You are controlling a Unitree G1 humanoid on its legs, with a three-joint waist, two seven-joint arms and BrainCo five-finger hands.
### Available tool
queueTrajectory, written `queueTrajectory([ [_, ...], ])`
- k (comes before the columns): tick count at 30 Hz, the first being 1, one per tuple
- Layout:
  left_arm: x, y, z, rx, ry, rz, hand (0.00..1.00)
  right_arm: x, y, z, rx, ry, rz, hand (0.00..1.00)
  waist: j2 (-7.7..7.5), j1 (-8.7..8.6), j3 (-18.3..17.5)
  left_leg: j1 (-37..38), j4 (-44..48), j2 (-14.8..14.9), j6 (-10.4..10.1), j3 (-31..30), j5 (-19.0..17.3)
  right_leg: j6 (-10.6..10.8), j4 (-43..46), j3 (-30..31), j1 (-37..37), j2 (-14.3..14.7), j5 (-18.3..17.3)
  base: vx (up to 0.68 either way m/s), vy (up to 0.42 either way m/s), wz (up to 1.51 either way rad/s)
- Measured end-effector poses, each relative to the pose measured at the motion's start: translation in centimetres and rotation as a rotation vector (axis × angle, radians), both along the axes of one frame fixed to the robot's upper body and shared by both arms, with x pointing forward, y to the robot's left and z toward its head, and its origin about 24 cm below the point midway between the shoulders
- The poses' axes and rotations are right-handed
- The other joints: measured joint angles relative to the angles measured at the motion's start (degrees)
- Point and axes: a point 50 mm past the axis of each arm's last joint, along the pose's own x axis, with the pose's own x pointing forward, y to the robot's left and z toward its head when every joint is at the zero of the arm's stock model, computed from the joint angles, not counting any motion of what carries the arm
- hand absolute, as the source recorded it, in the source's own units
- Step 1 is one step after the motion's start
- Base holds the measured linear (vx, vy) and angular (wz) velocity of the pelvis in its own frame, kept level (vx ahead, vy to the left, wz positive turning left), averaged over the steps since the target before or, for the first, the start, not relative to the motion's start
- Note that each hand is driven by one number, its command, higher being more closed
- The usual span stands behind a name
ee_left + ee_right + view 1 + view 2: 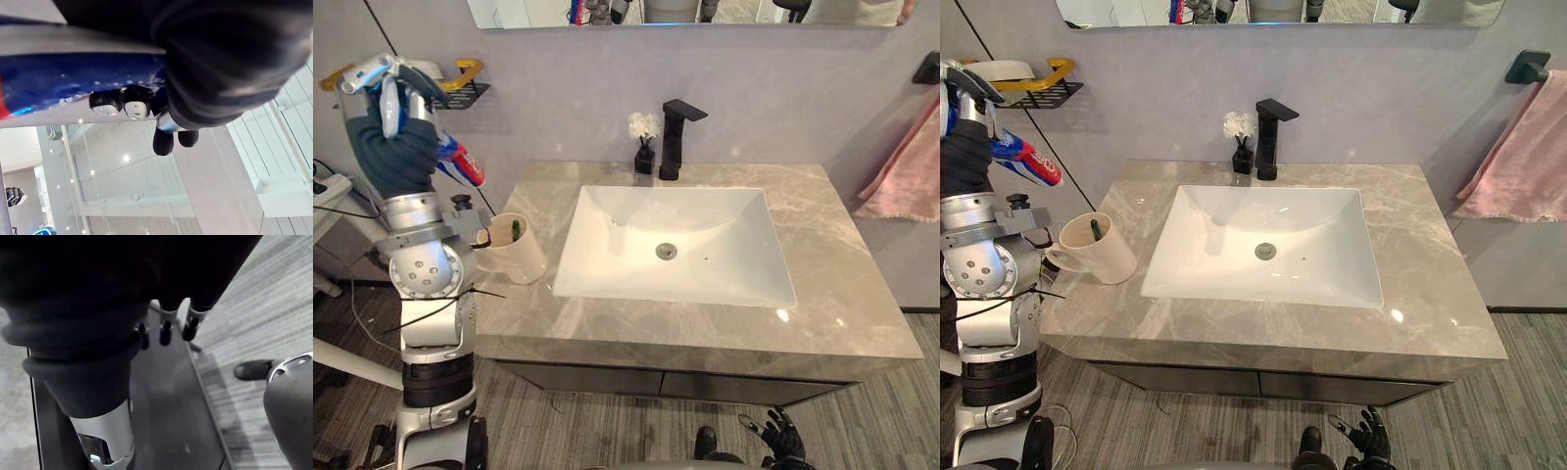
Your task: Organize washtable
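My left hand (397, 147) is raised at the left of the washtable, in front of a wall shelf (460, 90). Its fingers (120, 104) are curled round a blue, red and white toothpaste tube (462, 166), whose end sticks out toward the counter. Under the tube, on the counter's left end, stands a cream cup (515, 251) with a dark toothbrush (1095, 230) in it. My right hand (781, 437) hangs low in front of the cabinet, fingers relaxed and holding nothing.
A white basin (675, 245) is set in the grey marble counter (842, 294). At the back stand a black faucet (674, 137) and a small black vase of white flowers (644, 145). A pink towel (911, 171) hangs on the right wall.
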Motion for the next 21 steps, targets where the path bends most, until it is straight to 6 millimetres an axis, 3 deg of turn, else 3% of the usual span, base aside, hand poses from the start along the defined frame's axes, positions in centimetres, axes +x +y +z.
queueTrajectory([
  [6, 0.3, -0.9, -1.0, -0.023, 0.031, -0.038, 1.0, 0.1, 0.1, 0.0, 0.0, -0.002, 0.005, 0.0, 0.0, -0.12, 0.0, 0.16, -0.05, 0.01, 0.12, -0.61, 0.08, -0.01, 0.0, -0.61, 0.43, -0.02, 0.0, 0.0, 0.0, 0.05],
  [11, 0.3, -0.8, -3.2, -0.058, 0.114, -0.032, 1.0, 0.3, 0.4, 0.0, 0.003, -0.004, 0.026, 0.0, -0.01, -0.17, 0.01, 0.33, -0.04, 0.02, 0.13, -0.56, 0.08, -0.02, -0.02, -0.54, 0.58, -0.02, -0.01, 0.0, 0.0, 0.0],
  [21, 0.0, -0.7, -5.2, -0.109, 0.182, -0.027, 1.0, 0.7, 0.7, 0.2, 0.006, -0.018, 0.045, 0.0, -0.21, -0.1, 0.13, 0.74, -0.63, 0.03, 0.13, 0.37, 0.07, -0.03, -0.13, 0.25, 0.7, 0.1, -0.02, 0.0, 0.0, -0.03],
])
